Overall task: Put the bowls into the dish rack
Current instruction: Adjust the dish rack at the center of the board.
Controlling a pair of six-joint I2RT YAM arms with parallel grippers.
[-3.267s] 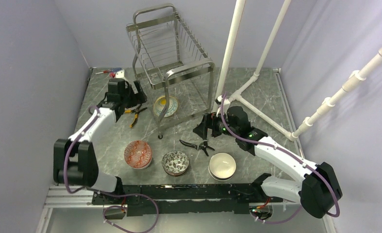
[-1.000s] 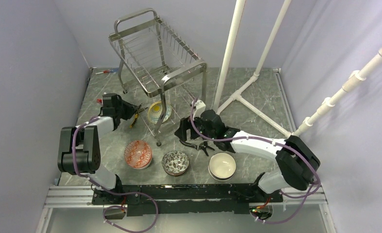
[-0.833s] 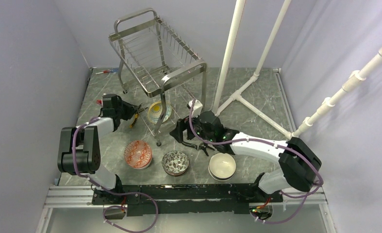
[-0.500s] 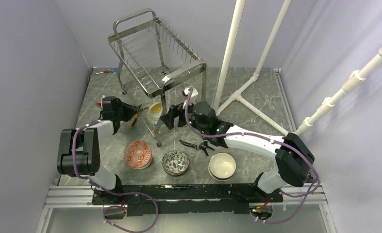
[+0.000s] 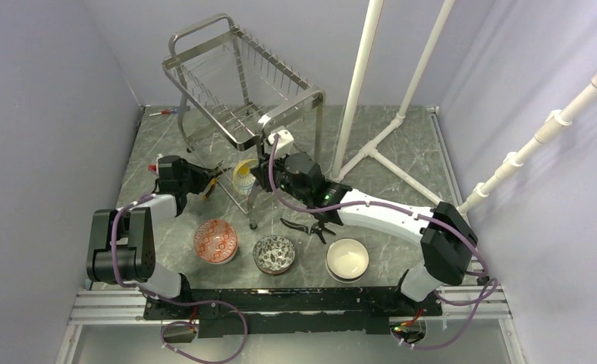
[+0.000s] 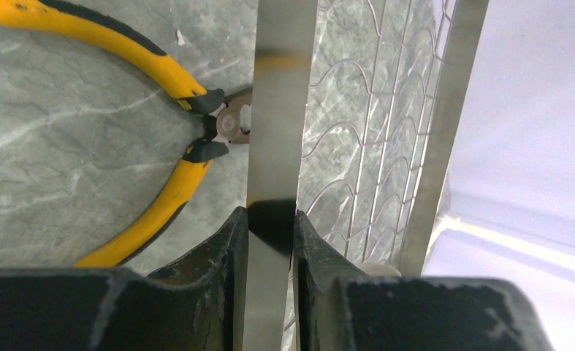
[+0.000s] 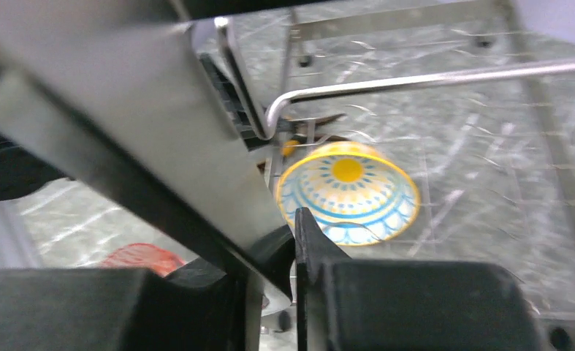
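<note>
The steel dish rack [image 5: 238,80] stands tilted at the back of the table. My left gripper [image 5: 202,179] is shut on its flat steel lower side bar, seen between the jaws of the left gripper [image 6: 271,219]. My right gripper [image 5: 263,173] is closed on the rack's front leg [image 7: 123,110], the bar passing between the jaws of the right gripper [image 7: 290,232]. A teal bowl with a yellow centre [image 5: 243,176] [image 7: 348,191] lies under the rack. A red-patterned bowl [image 5: 215,240], a dark patterned bowl [image 5: 274,253] and a white bowl [image 5: 347,258] sit in a row near the front.
Yellow-handled pliers [image 6: 160,73] [image 5: 213,183] lie beside the left gripper. Black shears [image 5: 310,226] lie behind the front bowls. White pipes [image 5: 363,83] rise at the back right, with their base on the table. A small red screwdriver [image 5: 166,112] lies at the back left.
My right arm swung up and left from beside the shears to the rack's front leg, and its jaws closed there. The rack shifted left and tilted. The left arm moved down a little way.
</note>
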